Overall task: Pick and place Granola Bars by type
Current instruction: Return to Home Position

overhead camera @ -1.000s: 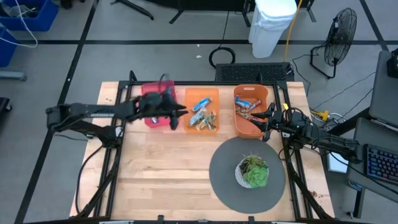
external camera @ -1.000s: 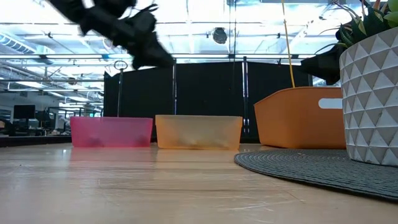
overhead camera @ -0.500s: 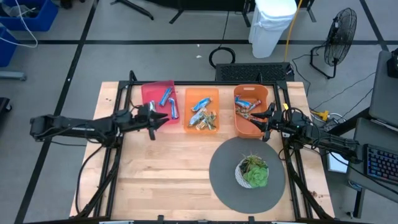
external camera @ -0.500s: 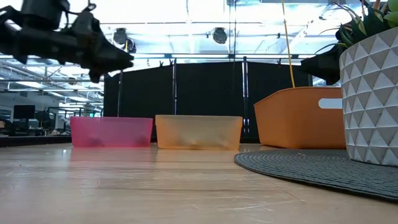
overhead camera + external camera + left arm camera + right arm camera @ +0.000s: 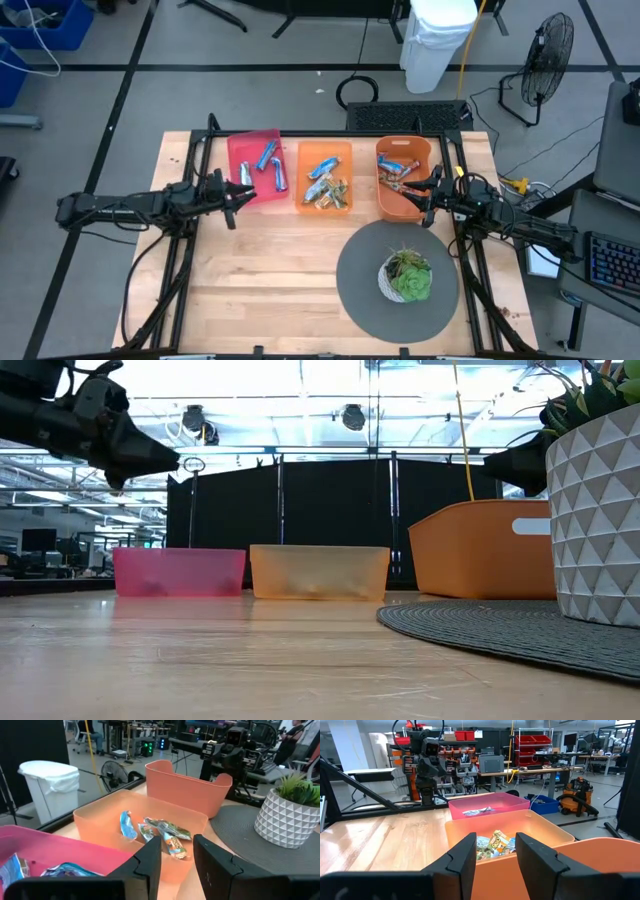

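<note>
**A:** Where are the small foil-wrapped granola bars lying?

**B:** Past a white faceted plant pot sitting on a round grey woven mat, three bins are standing in a row on the wooden table. Three shiny blue bars are lying in the pink plastic bin. Blue and green-gold ones are mixing in the pale orange bin. Silver-blue and brown-red bars are piling up in the deep orange tub.

**A:** How are the arms posing?

**B:** The left arm is reaching in from the table's left side. The left gripper is hovering above the tabletop just short of the pink bin, fingers parted and gripping nothing. The right gripper is hovering over the orange tub, fingers likewise spread and empty.

**A:** Is any writing readable?

**B:** The wrapper print is showing too small to read.
</note>
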